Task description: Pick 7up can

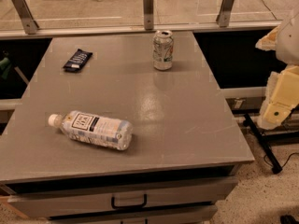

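Observation:
The 7up can (163,50) stands upright near the far edge of the grey table (187,125), right of centre; it is silver-white with faint green and reddish marks and a pull-tab top. My gripper (279,99) is a cream-coloured shape at the right edge of the view, off the table's right side and well apart from the can. It holds nothing that I can see.
A clear plastic bottle (93,129) with a white cap lies on its side at the front left. A flat dark snack packet (77,60) lies at the far left. A glass railing with metal posts (148,8) runs behind the table. Drawers with a handle (129,202) are below.

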Tool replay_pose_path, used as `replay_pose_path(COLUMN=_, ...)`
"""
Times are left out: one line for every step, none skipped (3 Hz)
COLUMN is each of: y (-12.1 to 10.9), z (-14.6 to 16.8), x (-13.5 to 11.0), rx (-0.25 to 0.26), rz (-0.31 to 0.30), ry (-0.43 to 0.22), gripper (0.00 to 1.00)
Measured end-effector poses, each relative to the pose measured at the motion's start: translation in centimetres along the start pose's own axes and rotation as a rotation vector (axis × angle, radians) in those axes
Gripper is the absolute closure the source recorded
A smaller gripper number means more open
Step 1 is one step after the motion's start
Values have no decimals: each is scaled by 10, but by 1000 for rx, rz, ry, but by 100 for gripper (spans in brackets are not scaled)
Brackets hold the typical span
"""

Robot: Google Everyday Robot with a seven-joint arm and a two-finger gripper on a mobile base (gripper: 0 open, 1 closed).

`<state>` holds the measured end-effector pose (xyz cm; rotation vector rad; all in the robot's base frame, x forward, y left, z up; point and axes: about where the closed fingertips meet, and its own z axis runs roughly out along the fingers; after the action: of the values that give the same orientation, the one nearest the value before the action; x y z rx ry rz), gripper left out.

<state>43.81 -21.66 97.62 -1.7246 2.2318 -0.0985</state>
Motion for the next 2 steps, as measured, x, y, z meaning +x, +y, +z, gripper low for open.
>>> replay_pose_path(y=0, z=0, x=0, rx=0, rz=0, ry=0, gripper=0)
replay_pose_path(y=-22, z=20, x=-20, rx=3, rz=-21, ry=-68, gripper=0)
